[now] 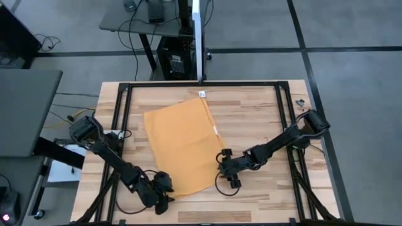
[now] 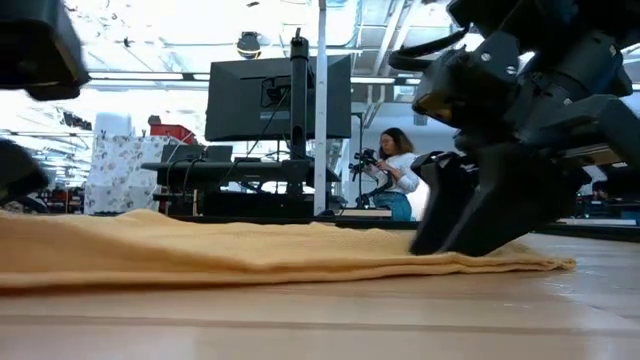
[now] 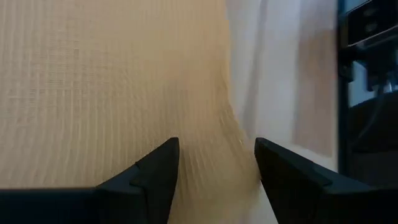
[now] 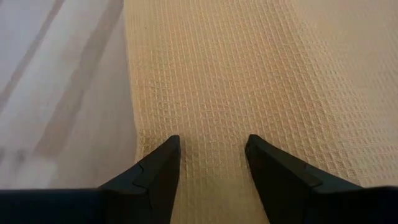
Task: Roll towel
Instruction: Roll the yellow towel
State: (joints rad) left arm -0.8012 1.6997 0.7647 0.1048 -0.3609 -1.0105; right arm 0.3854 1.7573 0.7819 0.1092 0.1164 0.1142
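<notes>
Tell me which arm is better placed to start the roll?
Probably neither. The left gripper sits open at the towel's near corner, where a roll would likely begin; the right gripper, also open, is at the other near corner.

- honestly nothing readable anywhere in these shots, no words, brands or numbers I can make out
- closest thing is a small white tag [image 1: 202, 94] at the far edge of the table [image 1: 251, 113], touching the towel [image 1: 179, 141] corner there, but whatever's printed on it is too small to read
- the monitor [image 2: 278, 97] in the room behind the table shows its dark back only, no logo legible on it
</notes>
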